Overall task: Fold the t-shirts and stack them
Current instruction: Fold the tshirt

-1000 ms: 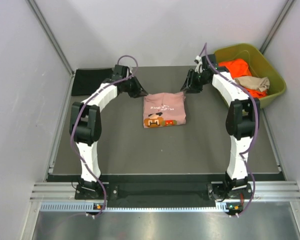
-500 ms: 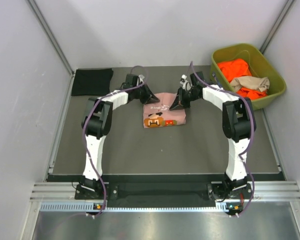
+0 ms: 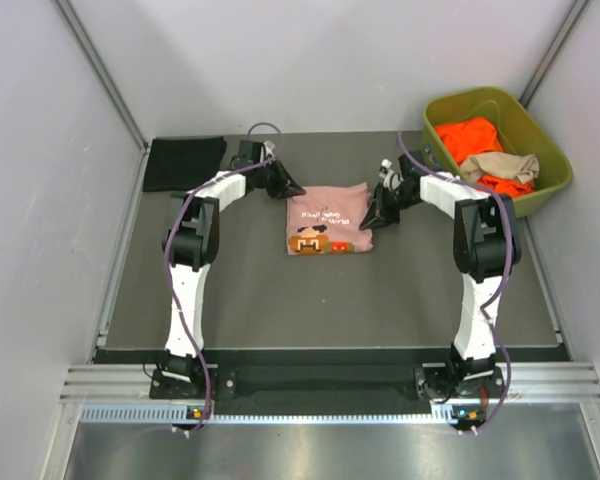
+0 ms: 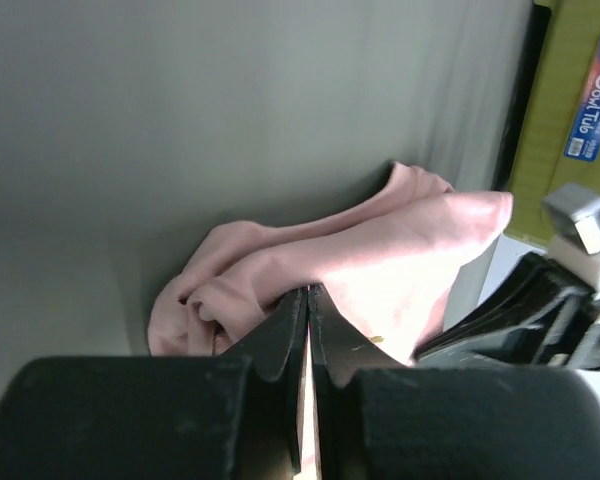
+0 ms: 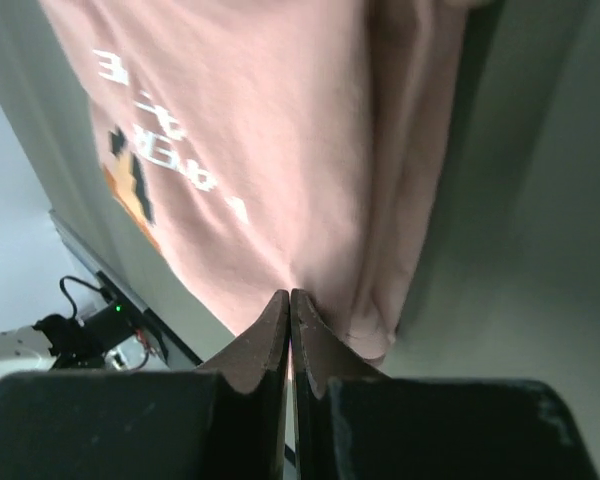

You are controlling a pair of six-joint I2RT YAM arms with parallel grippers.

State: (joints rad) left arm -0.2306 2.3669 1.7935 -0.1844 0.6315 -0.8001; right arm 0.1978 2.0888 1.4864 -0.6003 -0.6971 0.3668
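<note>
Between the two pincers, on the counter [image 3: 240, 290], lies the folded pink t-shirt [image 3: 327, 215]. At its far corner the left pincer [image 4: 308, 292] is closed, nipping bunched cloth. The right pincer [image 5: 289, 295] is fully closed, tips touching the shirt's edge; grip unclear.

A pink t-shirt [image 3: 327, 219] lies folded square mid-table, print up, its far edge bunched. A black t-shirt [image 3: 183, 163] lies folded flat at far left. An orange t-shirt [image 3: 470, 135] and a tan t-shirt [image 3: 503, 165] lie crumpled in the bin [image 3: 528, 204], far right.
</note>
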